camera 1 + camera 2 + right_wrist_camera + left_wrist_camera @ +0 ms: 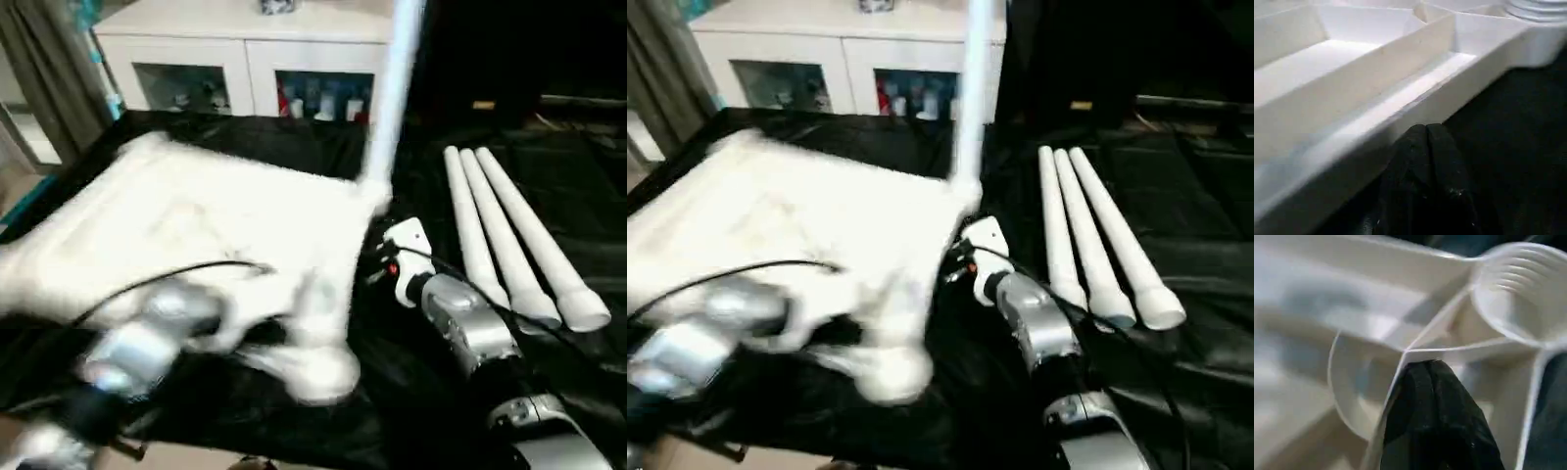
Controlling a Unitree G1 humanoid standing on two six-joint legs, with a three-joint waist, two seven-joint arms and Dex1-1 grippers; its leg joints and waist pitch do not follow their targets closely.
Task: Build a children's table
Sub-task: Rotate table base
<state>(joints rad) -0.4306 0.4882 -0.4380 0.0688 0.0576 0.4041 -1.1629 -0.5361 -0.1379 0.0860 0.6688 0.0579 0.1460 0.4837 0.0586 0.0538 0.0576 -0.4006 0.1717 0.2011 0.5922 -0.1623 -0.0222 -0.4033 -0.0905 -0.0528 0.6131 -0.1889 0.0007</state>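
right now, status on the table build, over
Left gripper shut, at the tabletop's ribbed underside. Right gripper shut, at its edge. One leg upright in a corner socket, three legs loose on the black cloth. Nothing in the way.

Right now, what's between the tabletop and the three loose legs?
The right arm's silver forearm reaches in over the black cloth, with its claw at the tabletop edge. The three legs lie beyond it, seen in the eye views.
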